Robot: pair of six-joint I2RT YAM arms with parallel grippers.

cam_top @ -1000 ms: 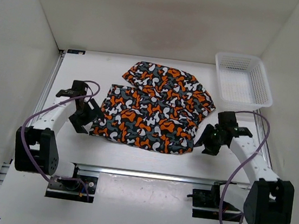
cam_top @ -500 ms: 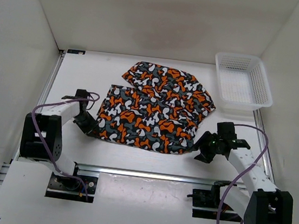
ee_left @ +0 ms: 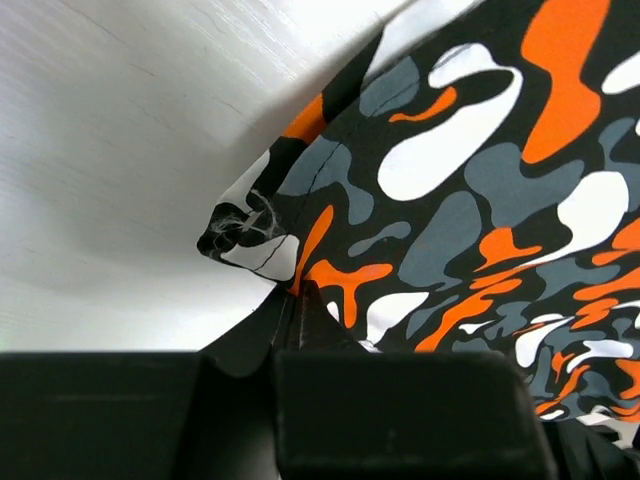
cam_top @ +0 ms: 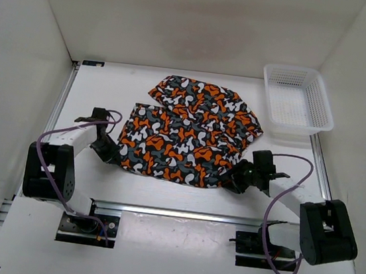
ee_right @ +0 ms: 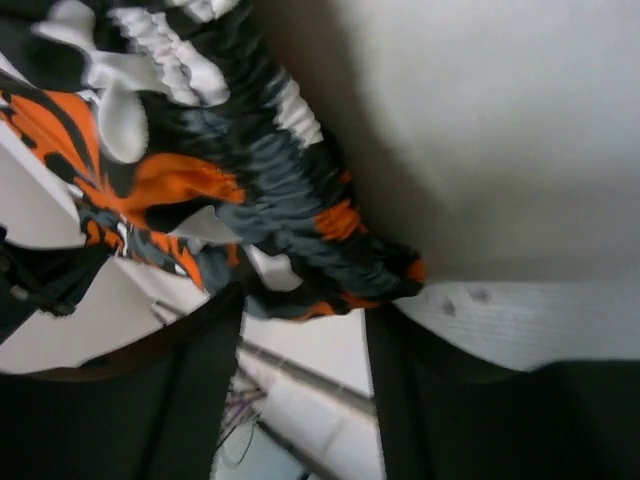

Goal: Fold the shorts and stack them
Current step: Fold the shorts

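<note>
The shorts (cam_top: 186, 137), printed in orange, white, black and grey blotches, lie spread flat in the middle of the table. My left gripper (cam_top: 115, 157) is at their near-left corner. In the left wrist view the left gripper (ee_left: 296, 300) is shut on the hem of the shorts (ee_left: 480, 180), and the fabric bunches just beyond the tips. My right gripper (cam_top: 231, 182) is at the near-right corner. In the right wrist view the right gripper (ee_right: 305, 305) stands open, with a gathered corner of the shorts (ee_right: 200, 140) lying between its fingertips.
A white mesh basket (cam_top: 293, 127) stands at the back right of the table. White walls close in the left, right and far sides. A metal rail runs along the near edge between the two arm bases.
My left gripper dropped to the near-left hem and went from open to shut on it. My right gripper slid left onto the near-right corner, and its jaws have narrowed.
</note>
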